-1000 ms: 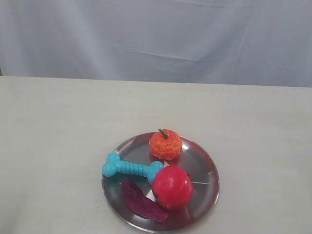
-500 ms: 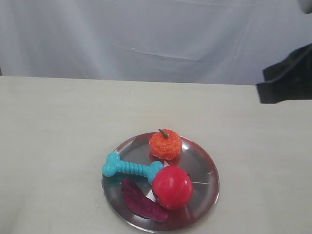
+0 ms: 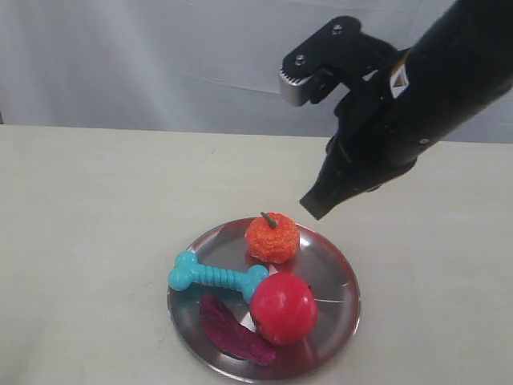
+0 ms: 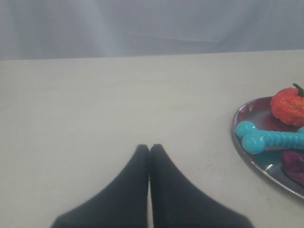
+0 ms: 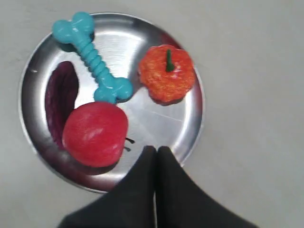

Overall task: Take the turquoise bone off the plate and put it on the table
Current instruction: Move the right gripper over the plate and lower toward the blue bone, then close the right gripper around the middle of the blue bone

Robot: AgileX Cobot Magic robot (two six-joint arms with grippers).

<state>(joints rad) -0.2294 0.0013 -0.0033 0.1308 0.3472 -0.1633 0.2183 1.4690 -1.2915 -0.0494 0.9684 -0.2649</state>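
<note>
Turquoise bone (image 3: 218, 277) lies untouched on the plate (image 3: 335, 277); right gripper (image 3: 317, 208) hovers above, left gripper (image 4: 149, 147) aside, both with jaws together; desk (image 3: 96, 208) placement pending.

Right tool (image 3: 317, 206) angled downward, jaws together; left tool (image 4: 149, 149), jaws together

Turquoise bone (image 3: 218, 277) is boxed in on the plate (image 3: 341, 277). Its right knobs are crowded by the red apple (image 3: 283, 308); contact cannot be told. The purple slice (image 3: 232, 329) is laid just beside the shaft on the camera side, and the orange fruit (image 3: 272, 237) is set near the far right end. Left knobs and shaft top are left exposed from above and from the left. Wide bare table (image 3: 88, 208) is seen left of and behind the plate.
</note>
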